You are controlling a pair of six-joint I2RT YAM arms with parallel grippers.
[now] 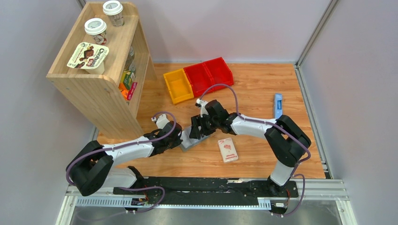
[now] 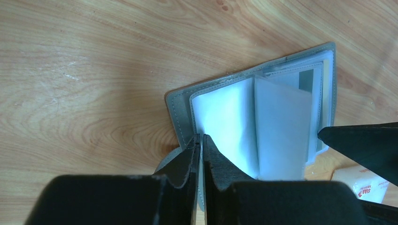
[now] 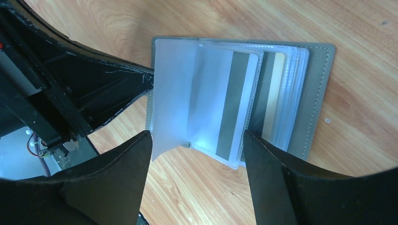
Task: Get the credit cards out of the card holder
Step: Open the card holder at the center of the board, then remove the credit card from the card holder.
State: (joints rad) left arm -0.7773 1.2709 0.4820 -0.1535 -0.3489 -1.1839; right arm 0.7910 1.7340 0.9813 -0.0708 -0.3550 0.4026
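The grey card holder [image 1: 190, 140] lies open on the wooden table between both arms. My left gripper [image 2: 201, 138] is shut on the near edge of its left cover [image 2: 180, 110]. The pale sleeves [image 2: 253, 122] stand fanned up. My right gripper [image 3: 197, 138] is open, with its fingertips on either side of a raised clear sleeve. The credit cards sit inside the sleeves: a whitish one with a grey stripe [image 3: 234, 103] and a tan one [image 3: 272, 101] behind it. The holder's grey cover [image 3: 319, 93] lies flat on the right.
A white-and-pink packet [image 1: 228, 149] lies just right of the holder. A blue object [image 1: 278, 106] lies far right. Yellow [image 1: 178, 85] and red [image 1: 209, 74] bins stand at the back. A wooden shelf [image 1: 101, 70] with cups and packets stands at the back left.
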